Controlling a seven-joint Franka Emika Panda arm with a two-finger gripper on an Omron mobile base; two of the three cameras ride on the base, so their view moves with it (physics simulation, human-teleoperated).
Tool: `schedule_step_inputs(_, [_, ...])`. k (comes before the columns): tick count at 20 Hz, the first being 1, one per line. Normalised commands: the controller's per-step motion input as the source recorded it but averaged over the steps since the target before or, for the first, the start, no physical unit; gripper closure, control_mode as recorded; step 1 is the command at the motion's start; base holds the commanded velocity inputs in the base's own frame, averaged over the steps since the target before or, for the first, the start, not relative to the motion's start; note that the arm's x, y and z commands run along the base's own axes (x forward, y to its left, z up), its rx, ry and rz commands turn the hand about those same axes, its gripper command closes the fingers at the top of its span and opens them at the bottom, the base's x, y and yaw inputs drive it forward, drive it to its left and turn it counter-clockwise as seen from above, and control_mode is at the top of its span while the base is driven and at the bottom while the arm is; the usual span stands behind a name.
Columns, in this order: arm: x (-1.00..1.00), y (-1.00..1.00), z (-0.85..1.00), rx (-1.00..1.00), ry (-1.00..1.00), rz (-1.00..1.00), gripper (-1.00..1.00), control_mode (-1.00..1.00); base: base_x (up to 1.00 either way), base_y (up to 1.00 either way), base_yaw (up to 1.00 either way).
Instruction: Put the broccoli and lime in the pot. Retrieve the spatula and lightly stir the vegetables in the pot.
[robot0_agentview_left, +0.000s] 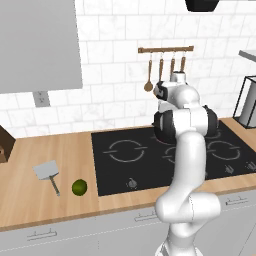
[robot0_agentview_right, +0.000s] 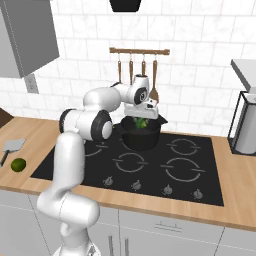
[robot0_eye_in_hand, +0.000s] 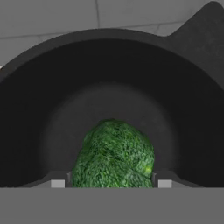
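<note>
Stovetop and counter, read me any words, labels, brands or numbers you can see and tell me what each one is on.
No readable text anywhere.
Stovetop: burner rings and front knobs, no legible markings.
Pot, broccoli, lime, spatula: no labels.
Wall outlet: plain, no writing.

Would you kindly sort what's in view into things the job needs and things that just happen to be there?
Needed: broccoli between the claw tips over the pot; lime and spatula on the counter.

Just there: hanging wooden utensils, stove knobs, wall cabinet.
</note>
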Motion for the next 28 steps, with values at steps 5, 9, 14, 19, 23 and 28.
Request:
schedule_step_inputs(5, [0.23, 0.0, -0.33, 0.0, 0.0, 0.0, 1.0, -1.0, 0.0, 0.0, 0.0])
schedule_step_inputs(9, [0.16, 0.0, -0.23, 0.0, 0.0, 0.0, 1.0, -1.0, 0.0, 0.0, 0.0])
schedule_step_inputs(14, [0.13, 0.0, -0.23, 0.0, 0.0, 0.0, 1.0, -1.0, 0.0, 0.0, 0.0])
schedule_step_inputs(19, [0.13, 0.0, -0.24, 0.0, 0.0, 0.0, 1.0, -1.0, 0.0, 0.0, 0.0])
schedule_step_inputs(23, [0.01, 0.0, -0.16, 0.0, -0.01, 0.0, -1.0, -1.0, 0.0, 0.0, 0.0])
schedule_step_inputs(28, [-0.02, 0.0, -0.07, 0.0, -0.02, 0.0, -1.0, -1.0, 0.0, 0.0, 0.0])
